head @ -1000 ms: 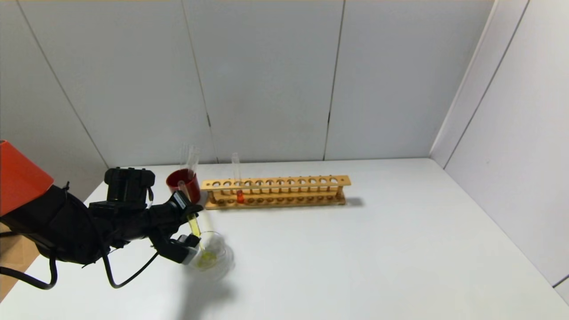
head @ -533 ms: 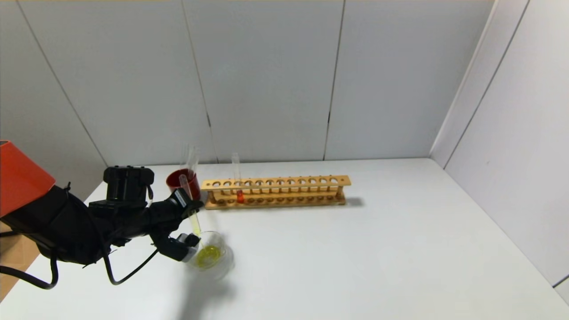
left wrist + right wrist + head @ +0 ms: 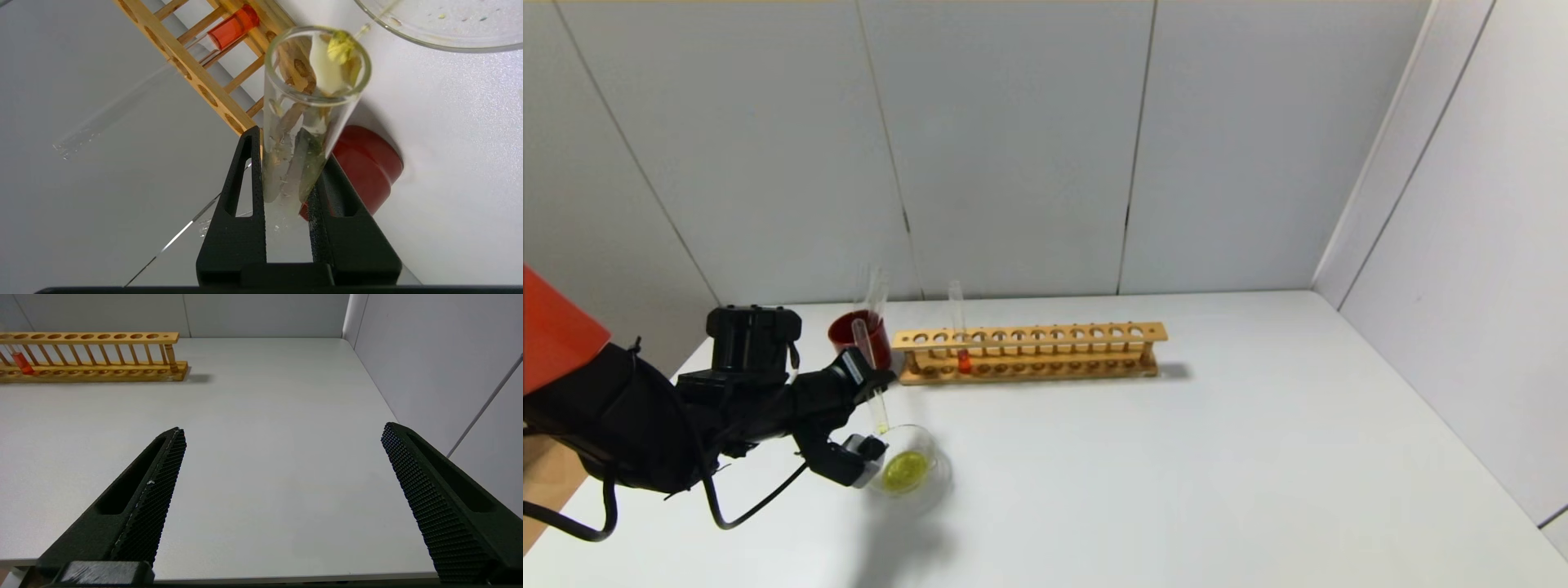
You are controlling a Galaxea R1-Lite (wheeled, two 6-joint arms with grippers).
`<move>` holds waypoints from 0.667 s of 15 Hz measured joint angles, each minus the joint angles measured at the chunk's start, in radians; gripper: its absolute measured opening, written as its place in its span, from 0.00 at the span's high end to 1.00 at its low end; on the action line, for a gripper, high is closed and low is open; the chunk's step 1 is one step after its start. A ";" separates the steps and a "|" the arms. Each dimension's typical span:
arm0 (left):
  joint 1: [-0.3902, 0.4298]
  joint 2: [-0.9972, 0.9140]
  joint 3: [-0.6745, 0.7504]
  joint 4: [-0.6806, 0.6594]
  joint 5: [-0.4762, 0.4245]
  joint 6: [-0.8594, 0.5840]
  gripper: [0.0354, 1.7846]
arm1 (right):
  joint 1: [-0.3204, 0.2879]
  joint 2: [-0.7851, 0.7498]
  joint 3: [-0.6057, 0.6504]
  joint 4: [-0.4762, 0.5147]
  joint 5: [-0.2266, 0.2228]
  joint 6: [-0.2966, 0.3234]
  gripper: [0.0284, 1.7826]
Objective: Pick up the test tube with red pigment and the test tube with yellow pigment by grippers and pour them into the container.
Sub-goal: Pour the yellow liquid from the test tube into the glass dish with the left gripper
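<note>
Looks like a small lab test booth to me: plain white surface (image 3: 1176,457) boxed in by bare grey wall panels (image 3: 1013,147), a wooden test tube rack (image 3: 1029,351) at 12 o'clock, and a glass dish (image 3: 911,474) holding yellow liquid at 7 o'clock.

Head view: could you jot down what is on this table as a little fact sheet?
left gripper: shut on the yellow tube, tipped mouth-down over the dish
dish: holds a yellow pool
red tube: upright in the wooden rack
red cup: beside the rack's left end
right gripper: open, holding nothing, over bare table
</note>
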 joint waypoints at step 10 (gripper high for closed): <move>-0.013 -0.018 0.044 -0.084 0.026 0.021 0.83 | 0.000 0.000 0.000 0.000 0.000 0.000 0.02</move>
